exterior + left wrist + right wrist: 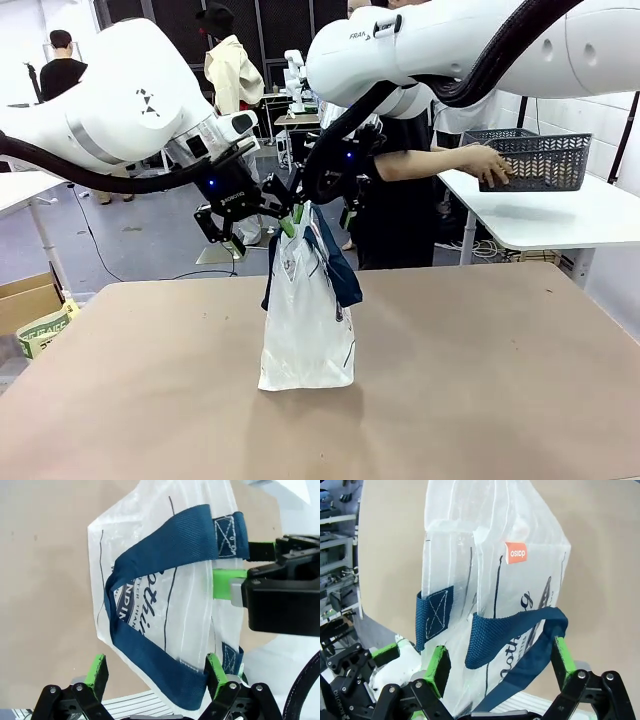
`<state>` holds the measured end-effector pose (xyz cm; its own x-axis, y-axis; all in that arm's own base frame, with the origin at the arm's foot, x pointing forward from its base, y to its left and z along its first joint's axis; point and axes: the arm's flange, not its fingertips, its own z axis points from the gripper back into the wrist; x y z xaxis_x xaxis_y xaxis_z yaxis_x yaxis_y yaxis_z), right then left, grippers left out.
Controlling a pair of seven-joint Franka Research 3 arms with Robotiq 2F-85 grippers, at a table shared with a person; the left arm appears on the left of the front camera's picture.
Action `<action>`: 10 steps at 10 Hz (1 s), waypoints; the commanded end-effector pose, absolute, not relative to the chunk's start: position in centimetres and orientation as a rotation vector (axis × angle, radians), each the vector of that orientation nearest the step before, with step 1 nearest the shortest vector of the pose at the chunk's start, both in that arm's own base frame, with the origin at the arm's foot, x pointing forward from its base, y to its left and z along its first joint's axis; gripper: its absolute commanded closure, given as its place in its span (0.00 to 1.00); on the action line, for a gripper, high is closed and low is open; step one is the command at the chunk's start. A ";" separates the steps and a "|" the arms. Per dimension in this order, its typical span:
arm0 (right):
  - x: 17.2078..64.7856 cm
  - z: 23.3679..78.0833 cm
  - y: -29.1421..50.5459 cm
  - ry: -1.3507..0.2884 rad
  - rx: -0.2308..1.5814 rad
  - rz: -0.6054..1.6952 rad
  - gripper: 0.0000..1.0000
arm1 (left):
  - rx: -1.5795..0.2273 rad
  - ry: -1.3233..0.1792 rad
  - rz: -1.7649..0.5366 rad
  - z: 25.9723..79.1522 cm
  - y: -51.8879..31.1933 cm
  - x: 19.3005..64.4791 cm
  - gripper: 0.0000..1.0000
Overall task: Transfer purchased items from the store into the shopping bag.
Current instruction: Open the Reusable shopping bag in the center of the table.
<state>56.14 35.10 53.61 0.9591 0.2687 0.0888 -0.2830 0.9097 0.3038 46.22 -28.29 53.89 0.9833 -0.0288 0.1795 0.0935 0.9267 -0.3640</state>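
Shopping bag (305,320) top sits between the fingers of left hand (156,664) and right hand (500,650), both spread apart, nothing clamped; bag upright mid table (480,380). Store basket (540,160) well apart, held over white side table (560,220), person's hand (492,166) on it; looks like no items transferred yet

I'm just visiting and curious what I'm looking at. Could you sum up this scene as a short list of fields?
bag: white plastic, navy handles, upright on the brown table
left gripper: open, a navy handle between its jaws at the bag's top
right gripper: open, likewise at the bag's top
basket: dark grey, held over a white side table, far right
person: hand on the basket's end
items in bag: cannot tell
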 end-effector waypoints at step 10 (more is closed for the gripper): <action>56.3 53.0 35.1 0.024 0.360 0.227 0.76 | -0.340 -0.194 0.037 53.3 -27.7 46.8 0.79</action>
<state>56.25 35.24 52.95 0.9703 0.2361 0.0523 -0.2399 0.9134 0.3289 47.13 -27.77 53.19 0.9854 0.0315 0.1672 0.0316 0.9318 -0.3616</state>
